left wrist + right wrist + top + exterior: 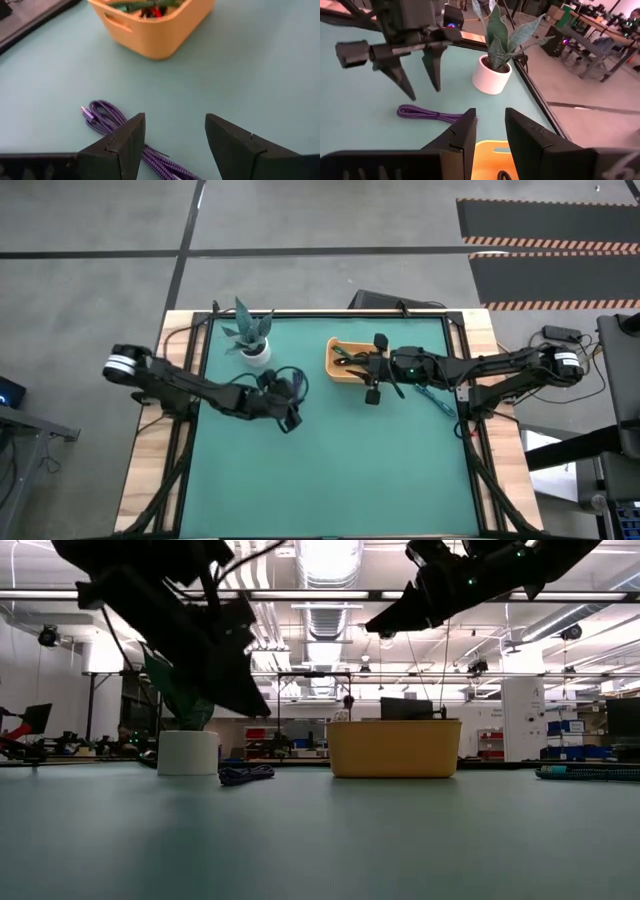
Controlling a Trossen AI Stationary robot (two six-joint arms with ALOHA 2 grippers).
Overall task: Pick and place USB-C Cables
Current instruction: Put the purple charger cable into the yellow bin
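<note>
A purple USB-C cable (pixel 106 118) lies in a loose bundle on the green table mat, between the potted plant and the orange tray (pixel 159 31). My left gripper (pixel 175 126) hangs open just above its near end, fingers slanting down and touching nothing; the right wrist view also shows this gripper (pixel 420 80) over the cable (pixel 427 114). A green cable (pixel 135 5) and one with red (pixel 157 11) lie in the tray. My right gripper (pixel 491 117) is held over the tray (pixel 345 358), fingers slightly apart and empty. A teal cable (pixel 432 395) lies on the mat under the right arm.
A white pot with a green plant (pixel 250 338) stands at the mat's far left, close to the purple cable. A dark raised rim (pixel 530 82) borders the mat. Bare mat (pixel 340 470) spreads toward the near edge.
</note>
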